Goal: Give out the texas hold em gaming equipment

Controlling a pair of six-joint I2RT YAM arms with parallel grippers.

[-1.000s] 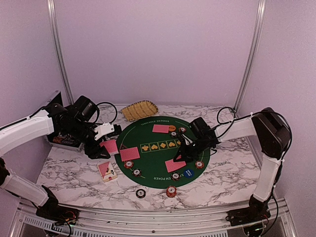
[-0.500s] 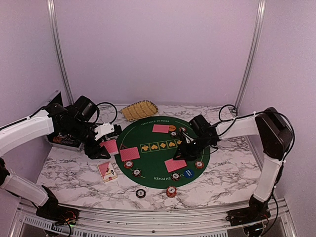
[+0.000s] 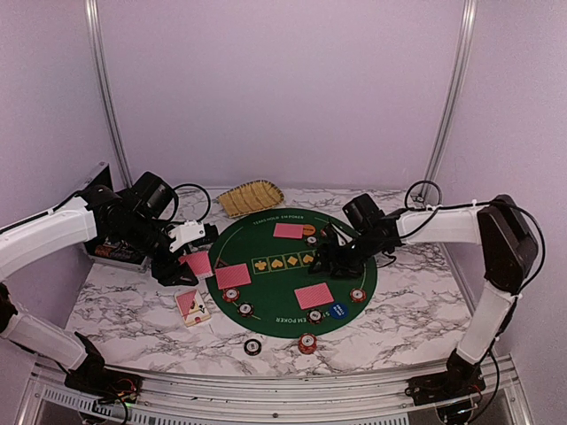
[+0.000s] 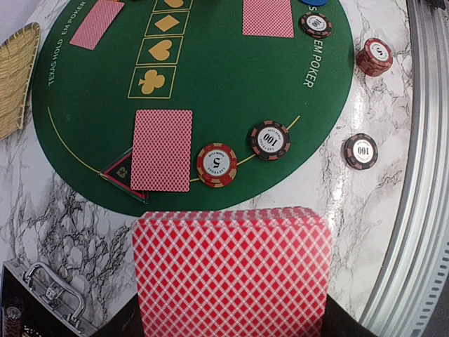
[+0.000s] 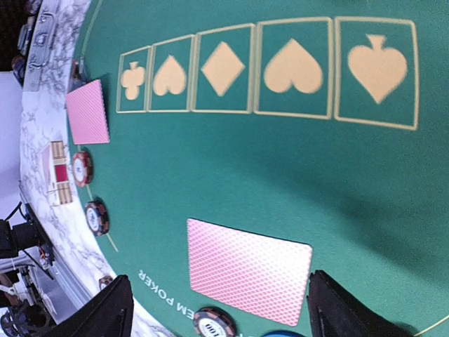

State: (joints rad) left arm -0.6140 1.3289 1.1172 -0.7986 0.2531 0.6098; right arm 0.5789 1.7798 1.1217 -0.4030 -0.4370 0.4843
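A round green poker mat point(image 3: 283, 266) carries three red-backed cards: one at the far side point(image 3: 289, 230), one on the left point(image 3: 233, 275), one near the front right point(image 3: 314, 295). My right gripper point(image 3: 334, 257) hovers open just beyond that last card point(image 5: 249, 270), its fingers point(image 5: 112, 309) wide apart and empty. My left gripper point(image 3: 189, 261) is shut on a deck of red-backed cards point(image 4: 231, 274) off the mat's left edge. Striped chips point(image 4: 217, 164) and dark chips point(image 4: 271, 140) sit along the mat's near rim. A blue button point(image 3: 337, 310) lies by the front-right card. A black triangular button point(image 4: 119, 168) peeks from under the left card.
A yellow woven basket point(image 3: 251, 197) stands behind the mat. A black metal case point(image 4: 49, 298) sits at the left under my left arm. A small card box point(image 3: 192, 306) lies on the marble left of the mat. A dark chip and a stack of red chips point(image 3: 307, 342) rest on the marble in front.
My right gripper opened and let go of the front-right card, which now lies flat on the mat. It then moved up a little. The left arm stayed still.
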